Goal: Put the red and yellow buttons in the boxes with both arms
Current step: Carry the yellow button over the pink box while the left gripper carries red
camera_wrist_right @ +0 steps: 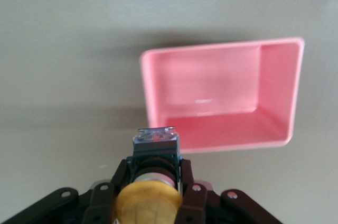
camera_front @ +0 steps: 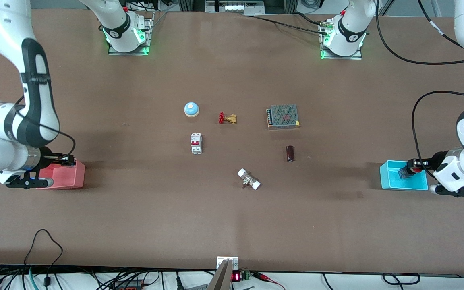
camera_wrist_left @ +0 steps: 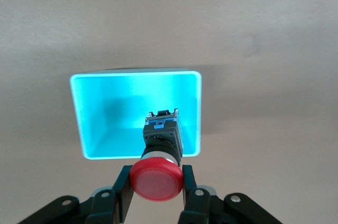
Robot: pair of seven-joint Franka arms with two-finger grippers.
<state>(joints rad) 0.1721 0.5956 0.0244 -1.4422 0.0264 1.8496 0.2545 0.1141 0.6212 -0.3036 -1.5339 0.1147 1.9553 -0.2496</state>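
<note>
Pink box (camera_front: pixel 65 176) half hidden by right pincer (camera_wrist_right: pixel 156 182), gripping yellow button (camera_wrist_right: pixel 148 203).

Red button (camera_wrist_left: pixel 157 178): round red cap on black body, clamped between the left gripper's (camera_wrist_left: pixel 155 198) fingers, held over the cyan box (camera_wrist_left: pixel 79 118) at the left arm's end of the table. Yellow button (camera_wrist_right: pixel 148 203): yellow-orange cap, black body, gripped by the right gripper (camera_wrist_right: pixel 153 192) beside the pink box's (camera_wrist_right: pixel 219 49) rim, at the right arm's end.

Robotics lab; bolted arm bases (camera_front: pixel 127 38) (green-lit), cables (camera_front: pixel 42 257) everywhere
</note>
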